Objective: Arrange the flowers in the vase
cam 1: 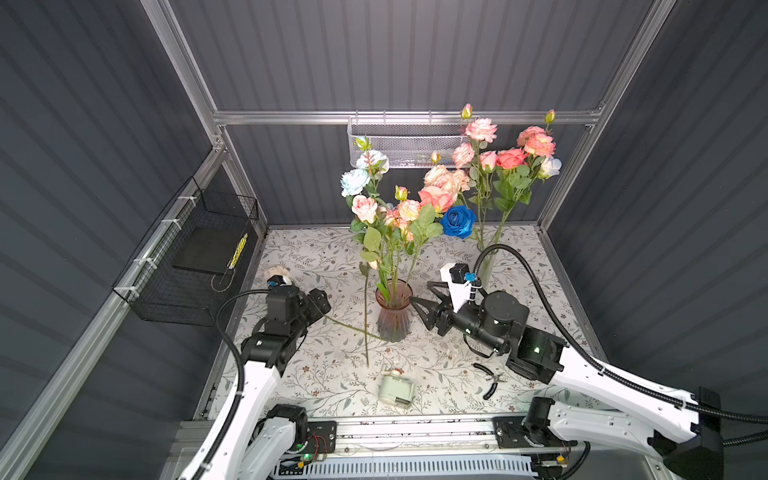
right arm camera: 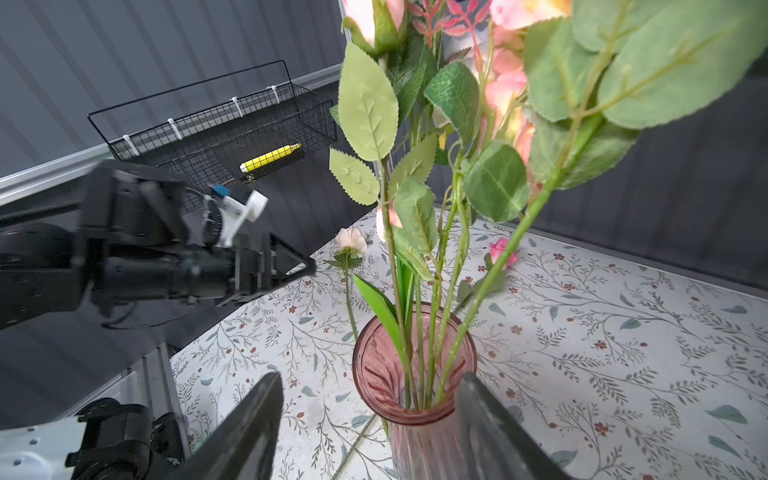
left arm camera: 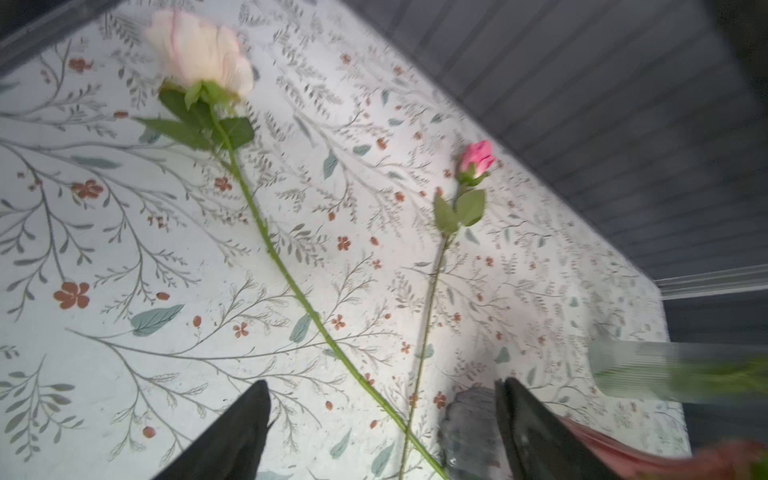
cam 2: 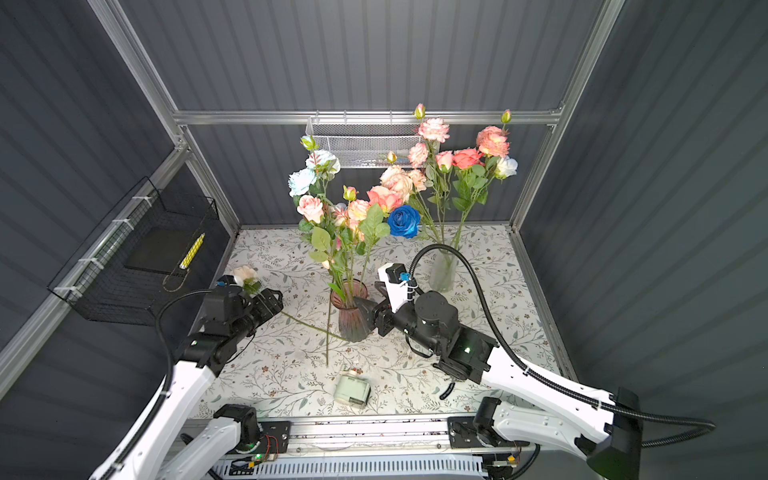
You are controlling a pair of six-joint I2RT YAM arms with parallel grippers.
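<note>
On the wall to my left hangs a black wire basket (cam 1: 166, 303) with a yellow marker (cam 1: 237, 250) lying in it. A silver mesh basket (cam 1: 399, 145) hangs on the back wall. On the floral table cover (cam 1: 316, 374) near me lie black-handled pliers (cam 1: 492, 380) and a small pale green box (cam 1: 397, 389), well apart.

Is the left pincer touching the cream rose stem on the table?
Apart. Left wrist view: the cream rose stem lies between the fingers of the open left pincer, with tablecloth showing on both sides.
</note>
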